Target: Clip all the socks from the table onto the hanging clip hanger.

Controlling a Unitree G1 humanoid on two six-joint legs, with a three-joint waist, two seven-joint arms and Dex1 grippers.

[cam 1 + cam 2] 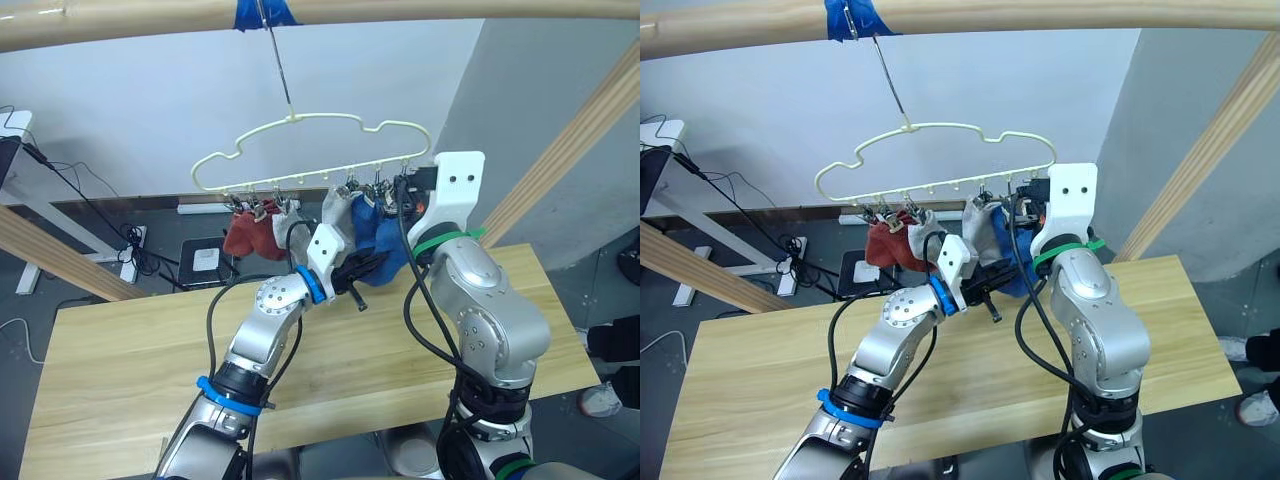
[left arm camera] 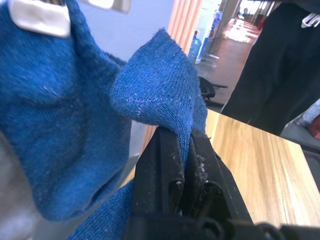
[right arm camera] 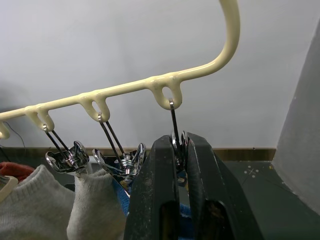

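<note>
Blue sock (image 2: 160, 95) pinched by left hand (image 2: 186, 150), right hand (image 3: 179, 150) squeezing clip (image 3: 176, 142)

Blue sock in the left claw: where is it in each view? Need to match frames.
Left eye: blue sock hangs right of centre under the clip hanger, left claw pinching it.
Right eye: just right of centre, by the left claw.
Left wrist: fold of it pinched between the fingers.
Right wrist: a sliver low, centre-left.
Shared landmark: the clip hanger.
</note>
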